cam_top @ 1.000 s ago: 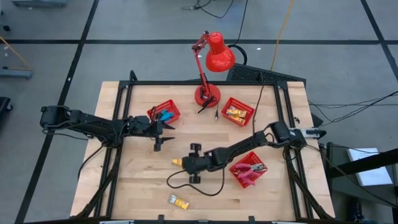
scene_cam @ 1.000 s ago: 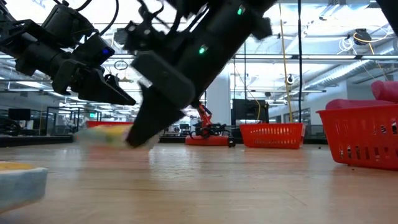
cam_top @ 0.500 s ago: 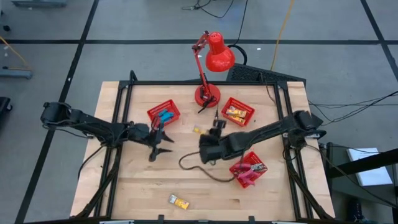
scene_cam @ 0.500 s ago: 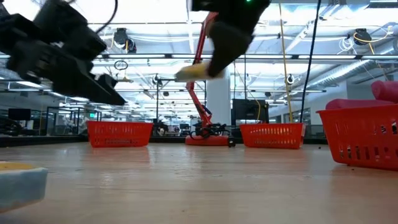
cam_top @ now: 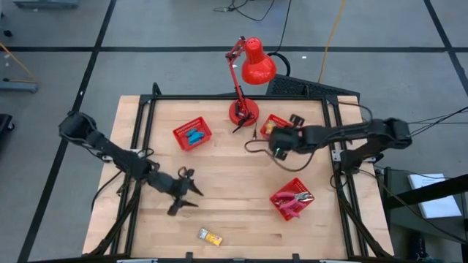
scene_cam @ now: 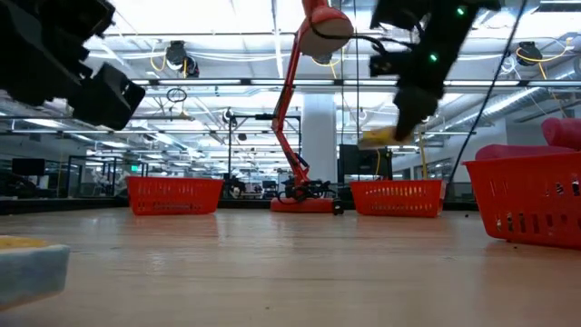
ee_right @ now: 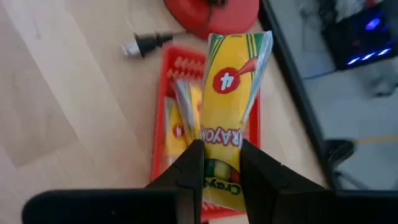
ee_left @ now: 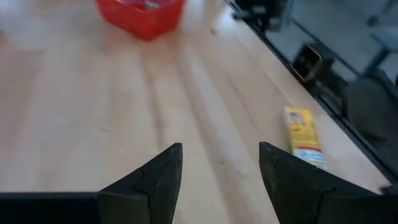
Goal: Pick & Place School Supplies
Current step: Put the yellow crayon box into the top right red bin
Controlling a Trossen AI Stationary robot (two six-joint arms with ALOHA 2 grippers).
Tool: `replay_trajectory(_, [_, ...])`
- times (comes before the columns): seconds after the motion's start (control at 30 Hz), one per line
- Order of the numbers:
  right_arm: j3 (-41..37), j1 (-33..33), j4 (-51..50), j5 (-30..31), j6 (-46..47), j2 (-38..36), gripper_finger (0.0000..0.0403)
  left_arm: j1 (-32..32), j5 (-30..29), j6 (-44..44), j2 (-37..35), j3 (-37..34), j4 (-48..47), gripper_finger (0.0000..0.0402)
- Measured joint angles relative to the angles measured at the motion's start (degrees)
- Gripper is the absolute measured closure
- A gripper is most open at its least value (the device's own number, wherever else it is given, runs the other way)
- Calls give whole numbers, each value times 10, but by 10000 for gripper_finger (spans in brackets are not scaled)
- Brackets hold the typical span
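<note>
Clearly "CRAYO…", "4" on clamped packet point(ee_right: 231, 93)

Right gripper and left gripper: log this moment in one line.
right gripper: shut on crayon packet, above basket | left gripper: open, empty | loose packet: on table

bright overhead light, blurred wrist-view edges

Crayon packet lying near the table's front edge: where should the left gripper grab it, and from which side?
Judging by pose: the crayon packet lies flat on bare table. Come straight down with the open left gripper and pinch across the narrow width, mid-length, where both long edges are free.
</note>
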Motion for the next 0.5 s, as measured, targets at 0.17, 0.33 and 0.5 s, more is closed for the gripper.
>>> replay_trajectory(0.17, [-87,-63,61,-72,-26,-70,344,-31,29,-7,101,81,-45,188])
replay_trajectory(0.33, [-116,-119,90,-143,-64,-91,344,-50,62,-28,181,137,-51,188])
replay_trajectory(0.5, [-122,-164,125,-161,-118,-74,344,-63,67,-52,235,175,-48,188])
